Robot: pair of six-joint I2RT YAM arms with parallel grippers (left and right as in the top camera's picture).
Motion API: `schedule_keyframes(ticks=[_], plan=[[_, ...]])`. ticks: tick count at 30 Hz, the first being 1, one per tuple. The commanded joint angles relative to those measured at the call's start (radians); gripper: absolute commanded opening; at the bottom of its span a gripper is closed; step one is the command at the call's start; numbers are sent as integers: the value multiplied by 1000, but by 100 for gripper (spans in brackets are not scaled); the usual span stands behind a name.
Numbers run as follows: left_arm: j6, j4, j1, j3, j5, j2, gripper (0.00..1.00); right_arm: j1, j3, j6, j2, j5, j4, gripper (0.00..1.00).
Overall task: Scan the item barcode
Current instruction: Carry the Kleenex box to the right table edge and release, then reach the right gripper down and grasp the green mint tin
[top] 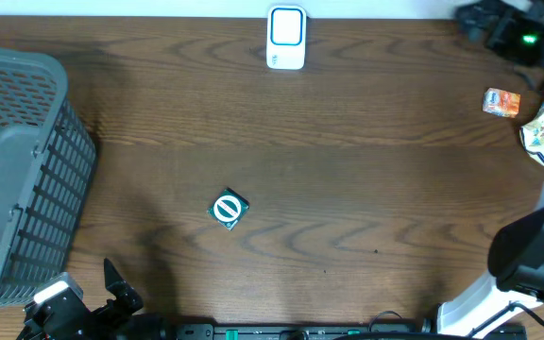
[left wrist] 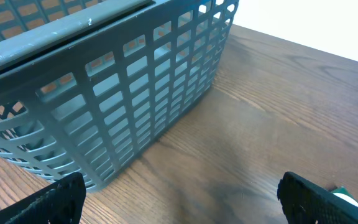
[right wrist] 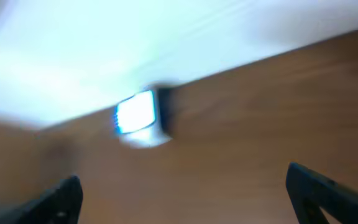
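The left jaws and right jaws are standing wide open, empty; the small packet (top: 228, 209) is lying on the tabletop (top: 366, 179), well apart from the scanner (top: 286, 38).

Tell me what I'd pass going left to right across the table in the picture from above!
grey basket → small green packet → white scanner → orange packet → crinkly packet at the right edge

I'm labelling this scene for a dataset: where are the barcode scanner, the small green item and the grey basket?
barcode scanner (top: 286, 36): overhead view, centre of its white face.
small green item (top: 228, 210): overhead view, its white round mark.
grey basket (top: 64, 179): overhead view, its slatted side wall.
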Motion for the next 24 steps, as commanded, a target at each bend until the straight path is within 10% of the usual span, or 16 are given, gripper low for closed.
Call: schedule_keyframes(ticks=[1, 11, 19, 24], plan=[[-6, 0, 3, 4, -2, -1, 98, 148, -11, 71, 36, -222, -52, 99], [-6, 0, 3, 4, -2, -1, 98, 697, -13, -266, 55, 132, -274, 99], [-6, 0, 3, 4, -2, -2, 98, 1006, -16, 482, 107, 620, -447, 99], [-6, 0, 3, 4, -2, -1, 98, 1107, -16, 536, 124, 746, -422, 98]])
